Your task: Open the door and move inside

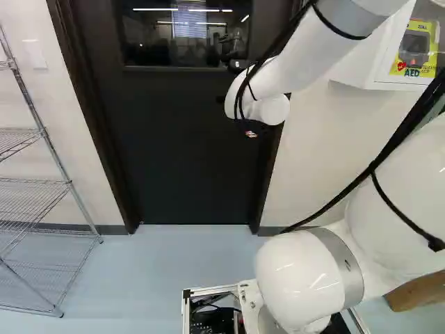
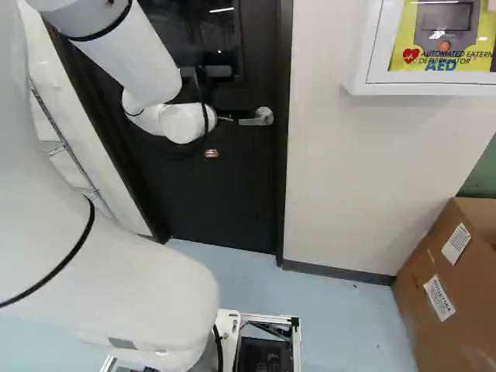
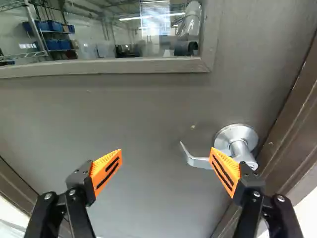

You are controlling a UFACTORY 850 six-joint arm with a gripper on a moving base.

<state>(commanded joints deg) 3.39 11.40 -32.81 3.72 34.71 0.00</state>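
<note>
In the right base view my gripper (image 2: 226, 115) is mostly hidden behind the white wrist, just beside the silver door handle (image 2: 260, 117). The dark door (image 1: 188, 160) stands closed in its frame. Seen from the wrist, the gripper (image 3: 166, 151) is open, its orange pads wide apart with nothing between them. The lever handle (image 3: 199, 161) lies ahead, partly behind one orange pad (image 3: 225, 168); its curved free end reaches toward the gap between the fingers. Whether that pad touches the lever, I cannot tell.
A wire shelf (image 1: 42, 184) stands left of the door. Right of it, a white AED cabinet (image 2: 434, 81) hangs on the wall, with a cardboard box (image 2: 434, 287) on the floor below. The dark door frame (image 3: 292, 129) runs close beside the handle. A window (image 3: 114, 37) is in the door.
</note>
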